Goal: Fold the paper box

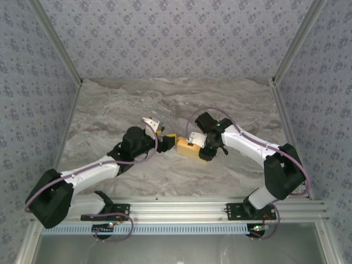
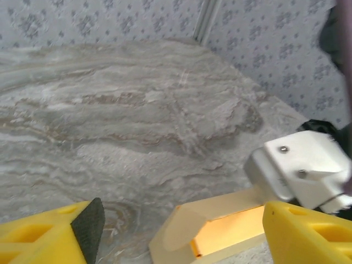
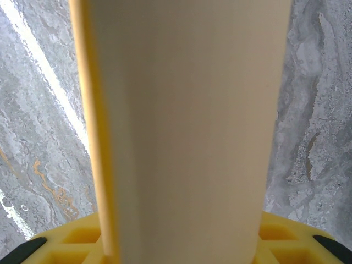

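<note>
1. The left end effector (image 1: 163, 135) sits at the left end of the paper box (image 1: 186, 147), around the middle of the marble-patterned desk (image 1: 110, 104). Its yellow fingers (image 2: 52, 234) are spread wide and grip nothing. The box's open end lies in the gap, nearer one finger than the other. I cannot tell whether that finger touches the card.
2. The box looks only partly formed. In the left wrist view a pale rounded tuck flap (image 2: 177, 226) stands open and the orange inside shows. I cannot tell whether the box rests on the desk or hangs just above it.
3. The right end effector (image 1: 204, 147) pinches the right part of the box. In its own wrist view a cream card wall runs straight up from between the finger bases.
4. Likely step in hand: tucking the open flap into the end.
5. What could go wrong:
   - The flap could buckle or crease outward if a left finger meets its edge and not its face.
   - A sideways push from the left could slide or twist the thin card in the right-hand pinch, since nothing else braces it.
   - A harder squeeze on the right could collapse the hollow walls.
   - If the left fingers close off-centre, they could crush the open mouth so the flap no longer enters.
</note>
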